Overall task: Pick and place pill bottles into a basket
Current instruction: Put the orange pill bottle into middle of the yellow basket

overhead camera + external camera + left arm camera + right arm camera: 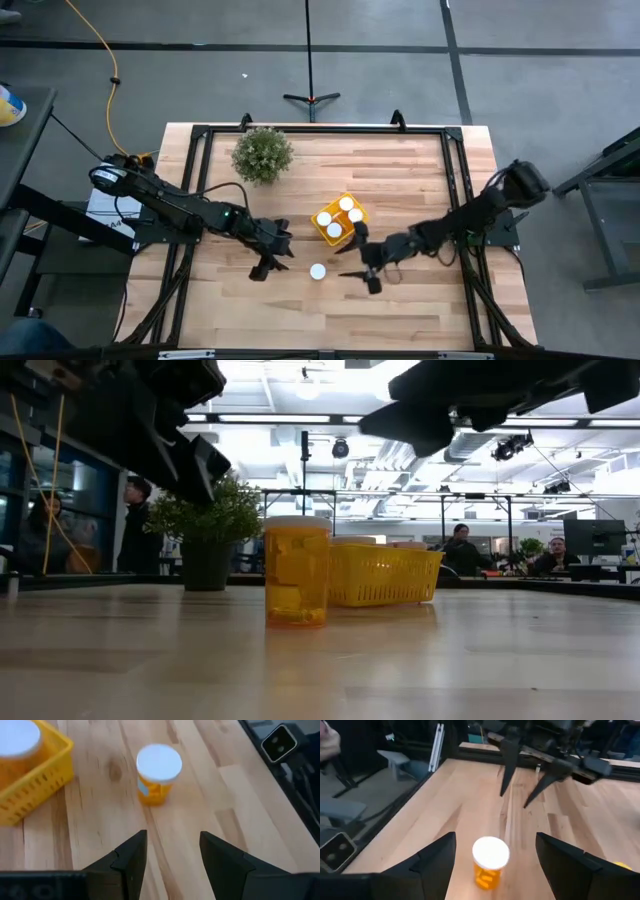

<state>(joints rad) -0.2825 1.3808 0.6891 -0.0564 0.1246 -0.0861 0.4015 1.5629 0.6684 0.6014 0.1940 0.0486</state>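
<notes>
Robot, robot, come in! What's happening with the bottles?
Both end effectors open, left, right, flanking the last pill bottle. Four in the basket. Nothing blocking.

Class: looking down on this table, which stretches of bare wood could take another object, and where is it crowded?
Free: the wood right of the potted plant along the far edge, and the near strip below both tools. Crowded: the middle, where the yellow basket, the lone pill bottle, the left tool and the open right tool cluster.
</notes>
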